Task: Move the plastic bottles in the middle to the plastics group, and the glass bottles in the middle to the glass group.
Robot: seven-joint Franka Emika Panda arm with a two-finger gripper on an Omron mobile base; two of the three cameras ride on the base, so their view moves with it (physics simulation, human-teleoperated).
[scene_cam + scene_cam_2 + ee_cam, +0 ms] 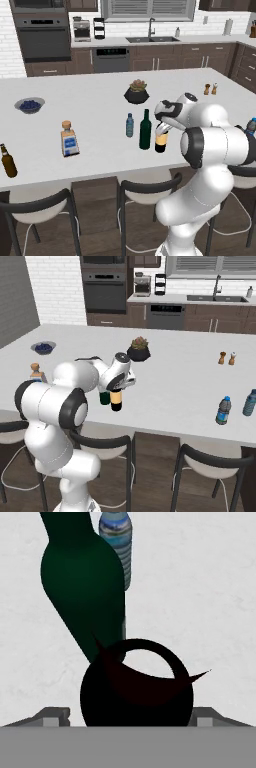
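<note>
While the gripper (162, 131) stood over the black wine bottle (160, 142) at the center of the left base view, I could not tell whether it pinched the neck. The green wine bottle (145, 131) and the pale-blue water bottle (130, 125) stood just to its left on the white surface (90, 105).

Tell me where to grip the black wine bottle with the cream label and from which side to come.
Grip the black wine bottle at its narrow neck, coming down from above. It stands upright, and the green wine bottle stands close beside it, leaving little room for a side approach at the body. The gripper is already over its top.
</note>
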